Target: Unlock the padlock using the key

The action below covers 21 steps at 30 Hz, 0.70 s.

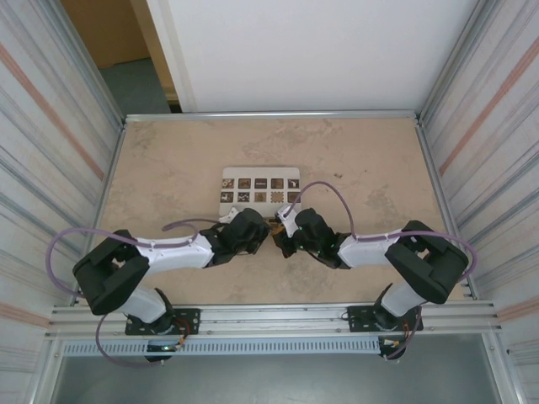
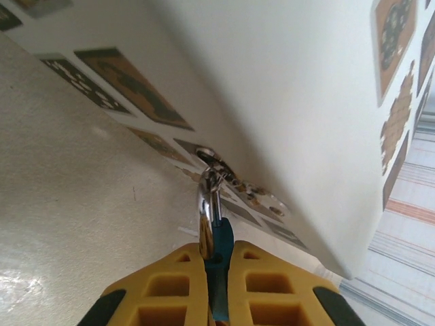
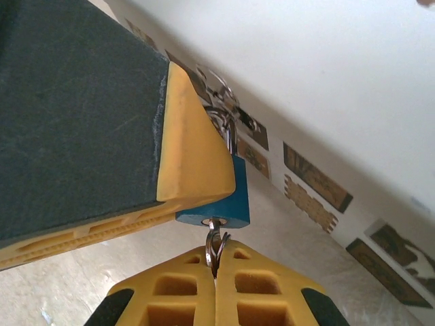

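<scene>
In the right wrist view, our right jaws at six o'clock are closing fully on the key (image 3: 215, 242). At twelve it is entering the padlock (image 3: 234, 197), which our left jaws are clamping tight. We are judging insertion underway; next comes a steady twist.

Two arms, same build.

- Left arm (image 1: 173, 251): white shell on forearm link, boxy matte-black elbow housing, black left base (image 1: 156, 322).
- Right arm (image 1: 370, 247): matching white link, black elbow block, black right base (image 1: 383, 320).
- Left cable (image 1: 61, 244) lilac, long loop. Right cable (image 1: 330, 192) lilac, thinner arc.
- Left gripper (image 1: 266, 231), right gripper (image 1: 280, 229): black bodies.
- Left fingers (image 2: 170, 285): bright yellow plastic, moulded rectangular pockets, black patches at outer corners.
- Right fingers (image 3: 262, 288): same.
- Left finger's flat face (image 3: 68, 102): dark, grainy, yellow-edged.
</scene>
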Motion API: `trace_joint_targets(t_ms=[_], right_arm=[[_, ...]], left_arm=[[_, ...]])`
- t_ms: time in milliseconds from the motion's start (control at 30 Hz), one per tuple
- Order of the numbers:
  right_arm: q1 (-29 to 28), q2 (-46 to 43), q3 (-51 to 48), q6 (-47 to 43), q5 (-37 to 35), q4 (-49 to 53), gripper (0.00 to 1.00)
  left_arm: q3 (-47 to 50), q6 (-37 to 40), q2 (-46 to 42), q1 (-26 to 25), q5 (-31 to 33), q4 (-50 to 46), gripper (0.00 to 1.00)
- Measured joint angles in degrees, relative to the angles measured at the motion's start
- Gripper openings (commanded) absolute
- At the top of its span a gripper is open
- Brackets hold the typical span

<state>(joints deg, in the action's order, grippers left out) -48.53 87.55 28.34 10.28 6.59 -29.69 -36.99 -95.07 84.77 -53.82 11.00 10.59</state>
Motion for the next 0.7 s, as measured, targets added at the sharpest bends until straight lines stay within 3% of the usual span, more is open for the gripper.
trace_joint_targets(t_ms=[300,533,700], right_arm=[[2.84,-0.59,-2.40,1.40,3.10,-1.92,0.00],[4.33,-0.70,-2.45,2.64,3.37,-2.01,0.00],[6.29,-0.70,-2.45,4.42,4.04,-2.75,0.00]], left_arm=[[-0.02,-2.51,2.93,-2.16,2.69,4.31,0.02],[-0.39,-2.43,3.28,-2.99,2.38,4.39,0.37],[-0.68,-0.68,0.04,-4.17,2.27,-1.73,0.52]])
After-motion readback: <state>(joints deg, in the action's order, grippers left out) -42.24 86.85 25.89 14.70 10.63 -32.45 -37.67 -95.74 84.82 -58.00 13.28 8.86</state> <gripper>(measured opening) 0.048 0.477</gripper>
